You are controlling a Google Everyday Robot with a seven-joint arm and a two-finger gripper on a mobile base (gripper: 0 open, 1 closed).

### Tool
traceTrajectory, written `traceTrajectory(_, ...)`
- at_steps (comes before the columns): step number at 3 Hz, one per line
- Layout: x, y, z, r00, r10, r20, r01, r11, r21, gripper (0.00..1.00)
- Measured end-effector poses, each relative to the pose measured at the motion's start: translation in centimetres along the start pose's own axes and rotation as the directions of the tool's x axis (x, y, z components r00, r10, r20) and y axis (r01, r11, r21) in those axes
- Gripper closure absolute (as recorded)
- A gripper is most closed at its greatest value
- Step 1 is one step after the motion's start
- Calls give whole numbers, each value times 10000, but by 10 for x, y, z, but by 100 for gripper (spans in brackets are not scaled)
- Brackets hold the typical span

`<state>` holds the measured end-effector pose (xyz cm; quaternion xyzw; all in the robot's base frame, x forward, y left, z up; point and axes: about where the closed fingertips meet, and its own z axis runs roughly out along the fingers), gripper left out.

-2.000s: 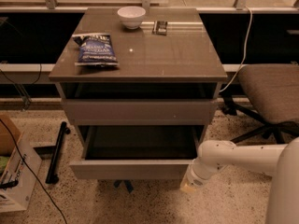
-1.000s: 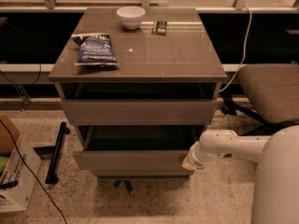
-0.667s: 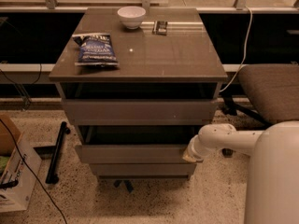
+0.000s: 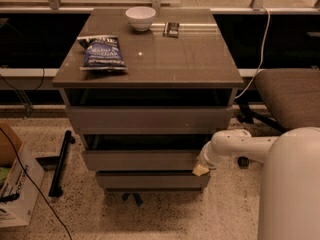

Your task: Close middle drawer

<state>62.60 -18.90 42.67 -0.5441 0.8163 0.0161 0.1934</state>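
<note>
Gripper [image 4: 201, 169]: low at the right front of the cabinet [image 4: 150, 76], with its pale yellowish tip touching the right end of the middle drawer's front panel.
Grip: I cannot tell if it is released or clenched.
Arm [image 4: 240, 146]: white, it comes from the right side and reaches to the left toward the drawers.
Middle drawer [image 4: 142, 160]: between the top drawer [image 4: 147, 118] and the bottom drawer [image 4: 152, 180]. Its flat front is almost in line with the other fronts, and a dark narrow band shows just above it.
Cabinet top: a white bowl [image 4: 140, 18] at the back, a small dark object [image 4: 172, 29] just beside it to the right, and a blue snack bag [image 4: 103, 52] lying flat near the left edge.
Right of the cabinet: a chair [image 4: 292, 96] with a brown seat.
Floor at the left: a cardboard box [image 4: 12, 184] and a black bar [image 4: 60, 163] lying near it.
</note>
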Motion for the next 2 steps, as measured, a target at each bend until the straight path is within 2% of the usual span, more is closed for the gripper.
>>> traceTrajectory(1,0,1,1,10000,-6,-3,6,10000,-26,0)
traceTrajectory(2,0,1,1,10000,-6,-3,6,10000,-26,0)
